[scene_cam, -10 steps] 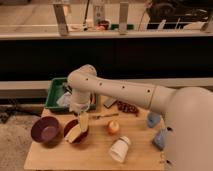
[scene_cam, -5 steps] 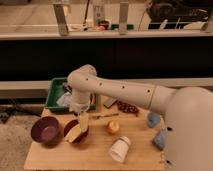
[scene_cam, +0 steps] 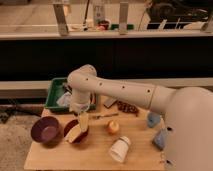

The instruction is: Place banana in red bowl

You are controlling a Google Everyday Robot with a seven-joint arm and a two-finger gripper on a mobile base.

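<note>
A pale yellow finger of the gripper shows over the red bowl (scene_cam: pixel 75 131), its long axis running from upper right to lower left. Its upper end rises toward the gripper (scene_cam: pixel 80 111) and its lower end shows over the bowl's near rim, held well above the table. The gripper hangs directly over the bowl, at the end of the white arm (scene_cam: pixel 120 92) that reaches in from the right. Whether its jaws are clenched or released cannot be told, and no banana is seen.

The red bowl sits toward the left of the wooden worktop (scene_cam: pixel 95 155), just beside a dark purple bowl (scene_cam: pixel 46 130) on its left. To the right of the red bowl lies a small round orange-yellow fruit (scene_cam: pixel 113 126). Nearer the front edge, a white cup (scene_cam: pixel 120 148) lies on its side. At the right edge of the worktop are two pale blue objects (scene_cam: pixel 156 130), partly hidden by the robot's body. Behind the arm, a green tray (scene_cam: pixel 54 96) holds some pale items, and a dark reddish packet (scene_cam: pixel 127 107) lies near the worktop's back edge. No label or writing is readable on anything.
</note>
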